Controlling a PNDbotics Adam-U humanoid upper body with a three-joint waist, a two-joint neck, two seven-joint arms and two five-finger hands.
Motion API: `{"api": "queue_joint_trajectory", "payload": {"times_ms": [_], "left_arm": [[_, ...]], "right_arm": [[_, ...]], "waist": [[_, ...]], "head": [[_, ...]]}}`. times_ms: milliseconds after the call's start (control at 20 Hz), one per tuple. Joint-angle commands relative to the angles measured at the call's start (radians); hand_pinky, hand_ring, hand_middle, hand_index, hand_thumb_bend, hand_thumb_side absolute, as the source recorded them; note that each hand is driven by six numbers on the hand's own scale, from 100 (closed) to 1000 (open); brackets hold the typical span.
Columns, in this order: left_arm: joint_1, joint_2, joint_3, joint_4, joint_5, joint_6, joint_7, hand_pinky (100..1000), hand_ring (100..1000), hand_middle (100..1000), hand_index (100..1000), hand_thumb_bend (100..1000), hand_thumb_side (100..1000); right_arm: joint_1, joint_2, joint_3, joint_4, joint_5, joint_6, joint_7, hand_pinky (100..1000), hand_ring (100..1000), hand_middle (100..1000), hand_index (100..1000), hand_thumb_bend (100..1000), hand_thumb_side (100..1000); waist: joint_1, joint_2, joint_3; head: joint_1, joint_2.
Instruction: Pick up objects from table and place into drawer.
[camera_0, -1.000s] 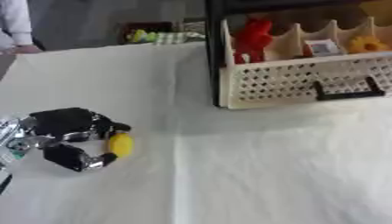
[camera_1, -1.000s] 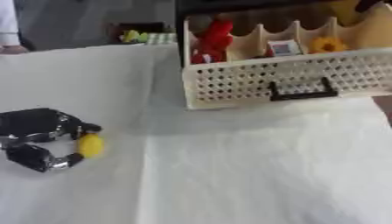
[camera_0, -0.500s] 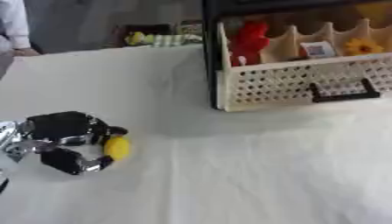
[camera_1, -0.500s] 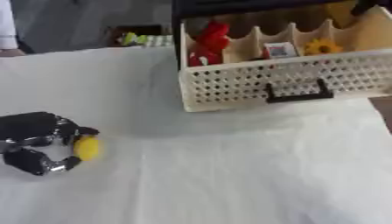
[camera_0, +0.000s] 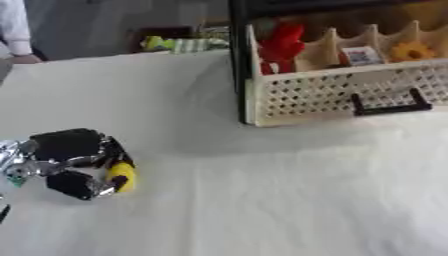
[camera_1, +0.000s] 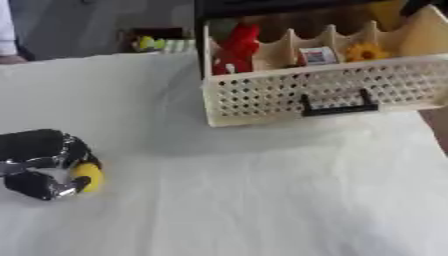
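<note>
My left hand (camera_0: 66, 160) lies low on the white table at the left, its black fingers curled round a small yellow object (camera_0: 122, 176). Only part of that object shows between thumb and fingers. The cream perforated drawer (camera_1: 324, 91) stands pulled out at the upper right, with a black handle (camera_1: 334, 106) on its front. Inside it, between cream plastic dividers, sit a red toy (camera_1: 234, 48), a small white-and-red item (camera_1: 317, 55) and a yellow flower-like thing (camera_1: 365, 51). My right hand shows in neither view.
A white cloth (camera_0: 262, 200) covers the table. A black frame (camera_0: 236, 60) rises beside the drawer's left side. Green and yellow items (camera_0: 171, 44) lie beyond the table's far edge. A person's sleeve and hand (camera_0: 16, 35) rest at the far left corner.
The whole picture has shifted a little, so the camera moved. My left hand stays shut on the yellow object in about the same place on the table.
</note>
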Motion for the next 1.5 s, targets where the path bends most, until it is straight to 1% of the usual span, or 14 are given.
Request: {"api": "queue_joint_trajectory", "payload": {"times_ms": [50, 250, 350, 550, 750, 800, 900, 950, 1000, 1050, 1100, 1150, 1350, 1500], "left_arm": [[-0.002, 0.022, 0.006, 0.006, 0.008, -0.044, -0.028, 102, 376, 439, 707, 100, 740], [-0.002, 0.021, 0.007, 0.006, 0.024, -0.041, -0.019, 100, 380, 441, 721, 100, 565], [-0.002, 0.021, 0.008, 0.006, 0.031, -0.039, -0.017, 100, 381, 442, 719, 100, 529], [-0.002, 0.019, 0.008, 0.007, 0.043, -0.035, -0.017, 100, 385, 445, 711, 100, 505], [0.000, 0.019, 0.008, 0.008, 0.048, -0.033, -0.022, 108, 422, 470, 722, 100, 481], [0.001, 0.018, 0.008, 0.008, 0.049, -0.033, -0.023, 120, 445, 519, 729, 100, 458], [0.003, 0.017, 0.008, 0.009, 0.054, -0.031, -0.027, 120, 463, 544, 728, 100, 422], [0.004, 0.017, 0.008, 0.010, 0.058, -0.031, -0.030, 120, 465, 548, 727, 100, 402], [0.004, 0.017, 0.008, 0.010, 0.062, -0.030, -0.032, 112, 465, 550, 724, 100, 341], [0.003, 0.017, 0.009, 0.010, 0.067, -0.029, -0.033, 111, 463, 550, 723, 100, 331], [0.003, 0.017, 0.009, 0.009, 0.071, -0.028, -0.035, 116, 469, 549, 715, 100, 283], [0.002, 0.017, 0.009, 0.008, 0.075, -0.026, -0.036, 117, 470, 549, 713, 100, 271], [0.001, 0.019, 0.010, 0.001, 0.093, -0.023, -0.035, 100, 455, 533, 702, 100, 264], [0.001, 0.020, 0.011, -0.005, 0.105, -0.021, -0.030, 100, 417, 514, 692, 100, 261]], "right_arm": [[-0.011, -0.013, -0.011, -0.014, -0.004, 0.001, -0.005, 463, 587, 187, 459, 100, 1000], [-0.012, -0.012, -0.011, -0.014, -0.004, 0.003, -0.005, 464, 587, 187, 459, 100, 1000], [-0.011, -0.011, -0.011, -0.014, -0.004, 0.004, -0.004, 464, 587, 186, 459, 100, 1000], [-0.011, -0.010, -0.013, -0.014, -0.004, 0.006, -0.003, 464, 587, 187, 459, 100, 1000], [-0.011, -0.008, -0.014, -0.014, -0.004, 0.008, -0.004, 464, 586, 187, 459, 100, 1000], [-0.011, -0.007, -0.014, -0.014, -0.004, 0.008, -0.004, 463, 586, 186, 459, 100, 1000], [-0.011, -0.007, -0.015, -0.014, -0.004, 0.008, -0.004, 464, 586, 186, 458, 100, 1000], [-0.012, -0.007, -0.015, -0.014, -0.003, 0.009, -0.004, 464, 586, 186, 458, 100, 1000], [-0.012, -0.006, -0.014, -0.014, -0.003, 0.009, -0.004, 464, 586, 186, 458, 100, 1000], [-0.013, -0.007, -0.014, -0.014, -0.003, 0.009, -0.003, 464, 586, 186, 458, 100, 1000], [-0.014, -0.006, -0.013, -0.014, -0.003, 0.010, -0.003, 464, 586, 186, 458, 100, 1000], [-0.014, -0.006, -0.013, -0.014, -0.003, 0.010, -0.002, 464, 586, 186, 458, 100, 1000], [-0.015, -0.005, -0.013, -0.014, -0.003, 0.010, -0.002, 463, 585, 186, 457, 100, 1000], [-0.016, -0.004, -0.012, -0.014, -0.003, 0.012, -0.003, 463, 585, 186, 457, 100, 1000]], "waist": [[-0.004, -0.020, 0.001], [-0.004, -0.019, 0.001], [-0.004, -0.019, 0.001], [-0.004, -0.019, 0.001], [-0.004, -0.019, 0.000], [-0.004, -0.019, 0.000], [-0.004, -0.018, 0.001], [-0.003, -0.018, 0.001], [-0.003, -0.017, 0.002], [-0.004, -0.017, 0.002], [-0.004, -0.017, 0.003], [-0.004, -0.017, 0.003], [-0.004, -0.018, 0.003], [-0.004, -0.018, 0.004]], "head": [[-0.001, 0.001], [-0.002, 0.000], [-0.002, -0.001], [-0.003, -0.002], [-0.003, -0.004], [-0.003, -0.003], [-0.003, -0.003], [-0.003, -0.003], [-0.002, -0.004], [-0.002, -0.004], [-0.002, -0.004], [-0.002, -0.005], [-0.002, -0.006], [-0.002, -0.007]]}}
